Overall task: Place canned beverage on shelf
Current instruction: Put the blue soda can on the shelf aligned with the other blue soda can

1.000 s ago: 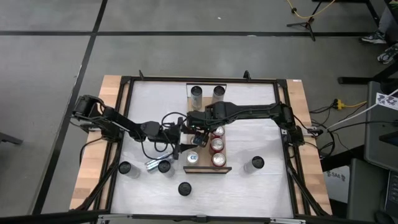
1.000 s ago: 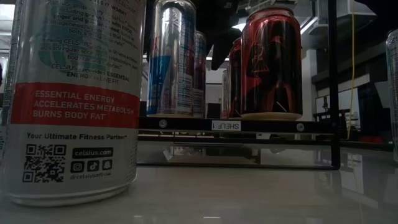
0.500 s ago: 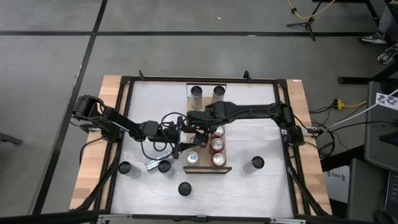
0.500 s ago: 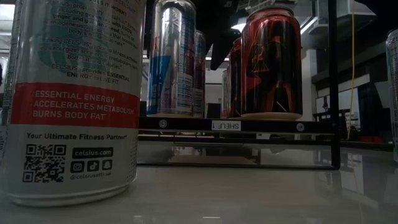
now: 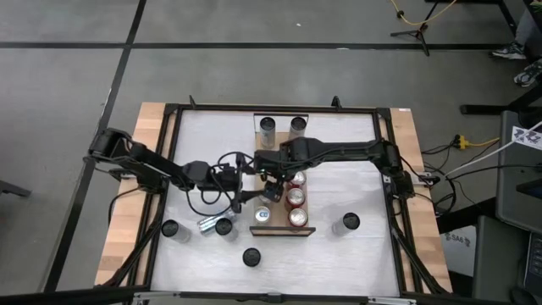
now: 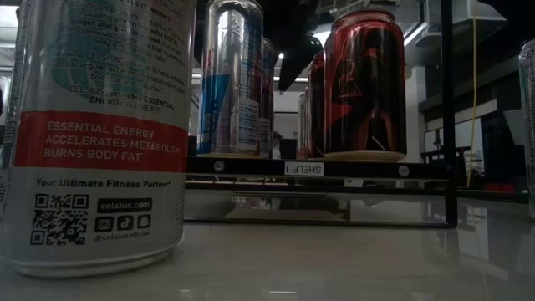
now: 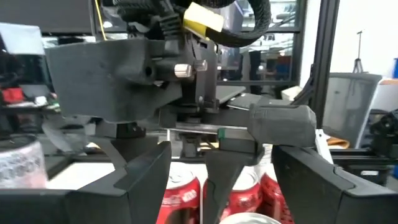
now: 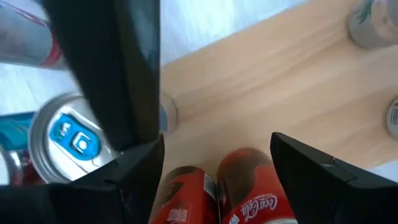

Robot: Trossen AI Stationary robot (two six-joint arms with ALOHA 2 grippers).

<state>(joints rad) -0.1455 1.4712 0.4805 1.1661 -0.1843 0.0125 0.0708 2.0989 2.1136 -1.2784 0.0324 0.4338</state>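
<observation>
Wooden and narrow, the shelf (image 5: 284, 174) runs lengthwise from the table's far edge toward its near edge, a dark lip closing the near end. Three red cans (image 5: 295, 199) line its right-hand row, and a blue-topped can (image 5: 262, 215) stands at the lip end of the left-hand row. Both grippers meet over the open stretch of that left row: the right gripper (image 5: 269, 176) hangs with jaws apart and nothing between them, red cans directly beneath in its wrist view. The left gripper (image 5: 254, 193) reaches in from the table's left side, jaws likewise spread, a can's top (image 7: 242, 219) just visible between its fingers; it grips nothing.
</observation>
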